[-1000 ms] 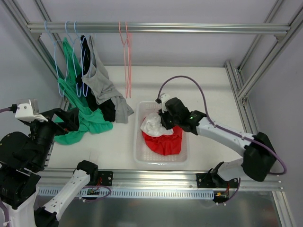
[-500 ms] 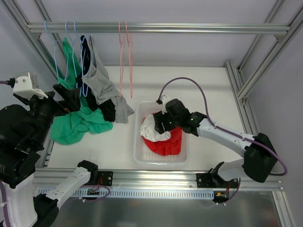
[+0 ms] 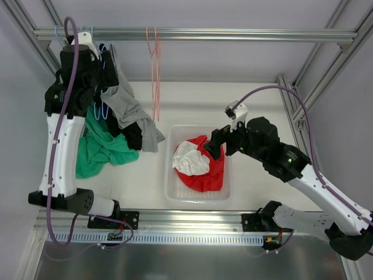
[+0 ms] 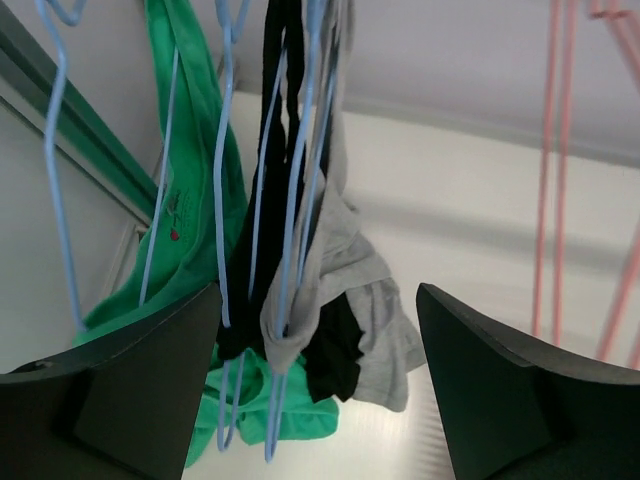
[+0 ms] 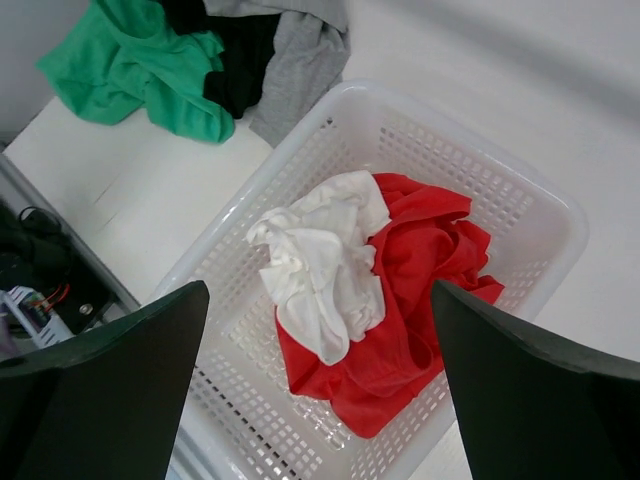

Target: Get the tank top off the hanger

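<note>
Three tank tops hang bunched on blue hangers (image 3: 104,108) at the rail's left end: a green one (image 3: 99,149), a black one (image 3: 133,135) and a grey one (image 3: 131,111). My left gripper (image 3: 104,63) is raised to them. In the left wrist view its jaws stand open (image 4: 318,340). The blue hangers (image 4: 290,200), the grey top (image 4: 350,260) and the black top (image 4: 335,340) hang in line with the gap, none gripped. The green top (image 4: 190,150) is at the left. My right gripper (image 3: 217,144) hovers open and empty (image 5: 320,330) over the basket.
A white basket (image 3: 169,175) in the table's middle holds a red garment (image 3: 204,172) and a white one (image 3: 189,157), both also in the right wrist view, white (image 5: 325,260) on red (image 5: 420,270). Bare pink hangers (image 3: 155,70) hang right of the tank tops. Frame posts stand at both sides.
My left arm has swung up from the low left to the hangers at the rail. My right gripper has opened and risen from the white garment in the basket.
</note>
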`<state>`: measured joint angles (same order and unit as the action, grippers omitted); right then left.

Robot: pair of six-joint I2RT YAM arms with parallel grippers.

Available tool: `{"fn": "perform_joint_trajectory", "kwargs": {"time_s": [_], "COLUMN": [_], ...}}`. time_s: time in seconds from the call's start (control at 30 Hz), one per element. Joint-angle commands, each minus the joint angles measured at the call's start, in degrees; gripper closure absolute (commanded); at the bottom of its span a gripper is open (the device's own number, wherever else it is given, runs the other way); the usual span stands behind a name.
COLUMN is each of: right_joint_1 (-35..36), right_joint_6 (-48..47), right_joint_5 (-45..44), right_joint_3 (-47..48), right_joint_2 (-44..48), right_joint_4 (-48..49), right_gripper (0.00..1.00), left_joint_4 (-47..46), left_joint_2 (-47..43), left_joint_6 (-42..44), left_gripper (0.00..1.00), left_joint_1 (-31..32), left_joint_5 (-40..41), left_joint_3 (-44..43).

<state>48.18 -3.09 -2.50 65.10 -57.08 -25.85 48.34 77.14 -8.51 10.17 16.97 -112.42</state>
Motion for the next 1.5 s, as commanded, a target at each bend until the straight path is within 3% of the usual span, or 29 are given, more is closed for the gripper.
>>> {"fn": "perform_joint_trajectory", "kwargs": {"time_s": [0.0,0.1,0.43,0.63,0.73,0.77,0.8,1.2,1.47], "right_joint_1": [-0.2,0.0,-0.1,-0.1,-0.1,0.0,0.0,0.0,0.0], "right_joint_6": [-1.3,-1.6,-1.2,-1.0,-0.9,-0.9,-1.0,-1.0,-1.6], "right_joint_5": [6.2,7.8,10.4,11.6,12.2,12.1,12.1,13.5,14.3], "right_joint_3": [-1.1,-1.8,-3.0,-3.1,-3.4,-3.7,-3.8,-3.9,-3.5], "right_joint_2": [4.7,6.6,6.4,6.2,6.6,6.7,6.9,6.5,6.1], "right_joint_4": [-1.7,-1.7,0.1,1.3,1.8,1.9,1.9,3.4,4.2], "right_gripper": [0.02,0.02,0.02,0.02,0.02,0.02,0.02,0.02,0.02], "left_joint_4": [-0.3,-0.5,-0.7,-0.8,-0.6,-0.7,-0.6,-1.3,-5.1], "left_joint_2": [3.0,5.6,12.3,14.8,16.0,16.0,15.8,11.7,3.6], "left_joint_6": [2.3,2.4,2.1,1.8,2.1,2.1,1.8,-0.1,-1.2], "left_gripper": [0.20,0.24,0.53,0.63,0.81,0.98,1.00,1.00,1.00], "left_joint_1": [-2.6,-3.9,-7.6,-9.1,-9.4,-9.4,-9.4,-9.4,-9.3], "left_joint_5": [-3.7,-6.9,-10.8,-13.5,-14.2,-14.9,-15.5,-24.3,-25.2], "left_joint_3": [-3.3,-4.6,-6.0,-7.8,-9.6,-9.7,-10.0,-15.6,-5.2]}}
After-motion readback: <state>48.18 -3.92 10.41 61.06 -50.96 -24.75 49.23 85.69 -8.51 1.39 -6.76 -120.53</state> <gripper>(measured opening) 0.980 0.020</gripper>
